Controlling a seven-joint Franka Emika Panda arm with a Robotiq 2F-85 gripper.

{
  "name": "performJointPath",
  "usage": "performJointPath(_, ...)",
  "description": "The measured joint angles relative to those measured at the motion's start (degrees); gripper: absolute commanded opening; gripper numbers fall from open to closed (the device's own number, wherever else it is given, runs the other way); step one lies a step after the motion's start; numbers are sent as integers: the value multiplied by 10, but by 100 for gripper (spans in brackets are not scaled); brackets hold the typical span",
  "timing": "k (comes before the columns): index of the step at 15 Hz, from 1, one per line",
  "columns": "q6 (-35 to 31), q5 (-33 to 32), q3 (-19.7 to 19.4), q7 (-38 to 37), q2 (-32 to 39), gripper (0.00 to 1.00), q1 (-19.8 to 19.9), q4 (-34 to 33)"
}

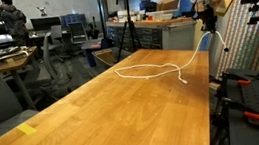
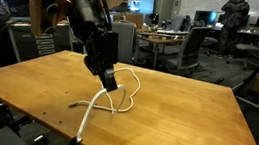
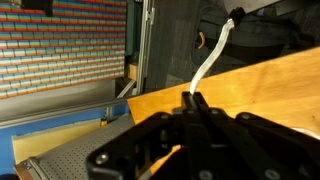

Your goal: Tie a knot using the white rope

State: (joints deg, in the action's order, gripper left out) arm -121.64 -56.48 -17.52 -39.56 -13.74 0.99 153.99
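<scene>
Franka's gripper [image 3: 196,103] is clenched on the white rope [image 3: 209,62], a short length running past the pinched fingers to the black tip [image 3: 237,15]. In both exterior views the rest of the rope drops to the wooden table [image 1: 105,116] and lies in loose loops near one edge.

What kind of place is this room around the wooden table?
Probably an open office or lab: there are office chairs, desks with equipment, and a person standing in the background.
</scene>
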Motion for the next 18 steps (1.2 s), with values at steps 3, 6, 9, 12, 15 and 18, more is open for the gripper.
performJointPath(3, -49, -4, 19, -11, 23, 29, 38, 0)
performJointPath(6, -107, -4, 33, -30, 57, 19, 50, -1)
performJointPath(9, -136, -3, 41, -35, 75, 60, 53, 0)
performJointPath(12, -142, 33, 58, -11, 74, 76, 52, 0)
performJointPath(15, -176, 167, 87, 51, 72, 98, 23, -7)
performJointPath(18, -193, 315, 97, 56, 87, 100, -58, -37)
